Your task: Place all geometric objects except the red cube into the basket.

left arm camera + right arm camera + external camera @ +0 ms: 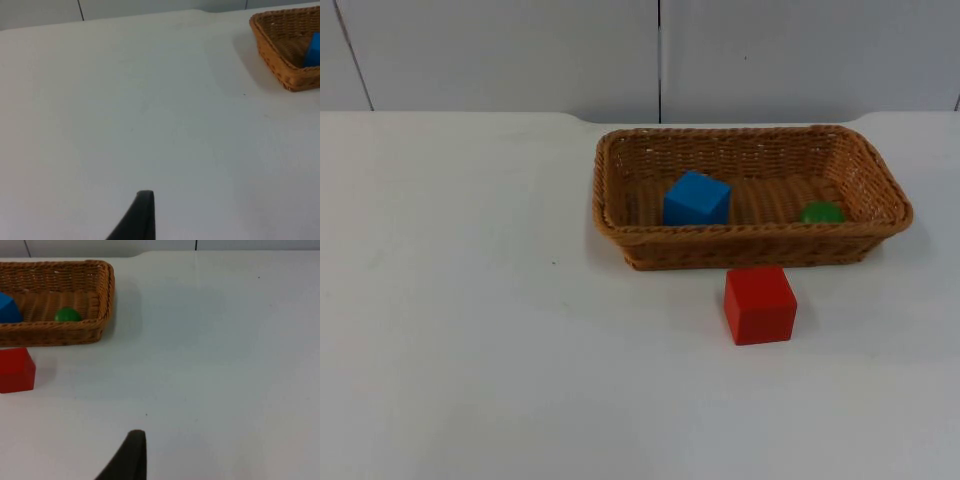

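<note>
A brown wicker basket (pixel 750 238) stands at the table's back right. Inside it a blue cube (pixel 696 199) rests toward the left end and a small green rounded piece (pixel 821 212) lies toward the right end. A red cube (pixel 759 304) sits on the table just in front of the basket, apart from its wall. My left gripper (pixel 142 215) waits over bare table well left of the basket (pixel 280 60) and the blue cube (pixel 313 50). My right gripper (pixel 131 455) hangs over bare table right of the basket (pixel 50 332), the green piece (pixel 67 315) and the red cube (pixel 16 370).
The white table (pixel 470 330) runs wide to the left and front of the basket. A grey partition wall (pixel 520 50) closes off the table's back edge.
</note>
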Controlling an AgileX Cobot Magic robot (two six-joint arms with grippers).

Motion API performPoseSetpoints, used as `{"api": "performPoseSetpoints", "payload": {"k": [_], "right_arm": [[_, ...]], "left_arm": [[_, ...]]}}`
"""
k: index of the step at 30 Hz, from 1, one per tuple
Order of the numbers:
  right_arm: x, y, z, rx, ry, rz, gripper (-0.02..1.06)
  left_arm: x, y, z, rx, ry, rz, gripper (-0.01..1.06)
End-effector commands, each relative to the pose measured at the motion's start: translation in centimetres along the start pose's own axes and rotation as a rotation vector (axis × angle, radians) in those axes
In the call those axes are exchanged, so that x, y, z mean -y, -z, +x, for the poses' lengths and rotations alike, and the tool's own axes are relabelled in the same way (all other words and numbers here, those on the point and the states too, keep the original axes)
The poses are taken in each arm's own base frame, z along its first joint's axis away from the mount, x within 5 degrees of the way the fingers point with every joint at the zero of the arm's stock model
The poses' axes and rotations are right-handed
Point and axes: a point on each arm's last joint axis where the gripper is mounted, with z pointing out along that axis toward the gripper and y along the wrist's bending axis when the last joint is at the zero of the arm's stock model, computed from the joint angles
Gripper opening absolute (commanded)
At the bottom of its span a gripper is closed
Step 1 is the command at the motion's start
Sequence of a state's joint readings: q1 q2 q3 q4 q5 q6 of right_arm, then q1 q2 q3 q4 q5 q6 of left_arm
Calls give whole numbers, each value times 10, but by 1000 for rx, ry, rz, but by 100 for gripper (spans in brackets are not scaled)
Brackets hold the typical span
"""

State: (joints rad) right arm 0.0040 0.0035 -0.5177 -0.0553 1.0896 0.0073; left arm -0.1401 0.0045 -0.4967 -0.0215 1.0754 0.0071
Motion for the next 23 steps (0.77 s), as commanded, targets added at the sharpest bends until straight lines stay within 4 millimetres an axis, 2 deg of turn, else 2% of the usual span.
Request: {"api": "performPoseSetpoints", "payload": {"k": [1,7,15,23], "right_arm": [[0,0,0,11,-6,3,105],[0,0,0,11,-7,1,105],[0,0,0,11,-7,1,105],[0,0,0,11,-7,1,105]], "left_arm": [[0,0,1,1,6,-6,105],[0,0,1,1,13,-18,105],[0,0,1,3,79,-143,105],[0,0,1,4,98,-180,105]]}}
